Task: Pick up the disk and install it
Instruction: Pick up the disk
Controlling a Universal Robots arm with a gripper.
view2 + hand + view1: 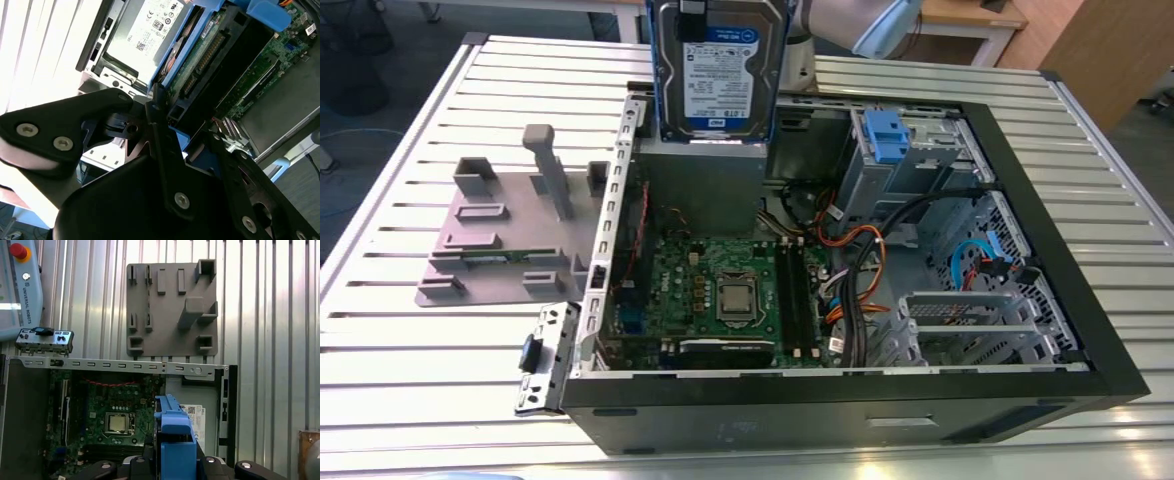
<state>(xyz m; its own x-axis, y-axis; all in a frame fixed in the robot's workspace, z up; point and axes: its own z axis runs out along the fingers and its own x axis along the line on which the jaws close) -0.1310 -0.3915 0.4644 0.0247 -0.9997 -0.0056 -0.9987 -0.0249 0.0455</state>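
One disk (718, 70), clamped by its blue bracket in my pincer (175, 460), hangs on edge above the open computer case (854, 420), over the grey box (700, 185). Carrying it well, I judge, means firm grip, disk held square, clear of cables (854, 265). Count: one disk, one case, one grey plate (494, 240) on the table (400, 340).

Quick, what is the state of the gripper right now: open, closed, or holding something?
The gripper: closed, holding the disk by its blue bracket, above the open computer case.
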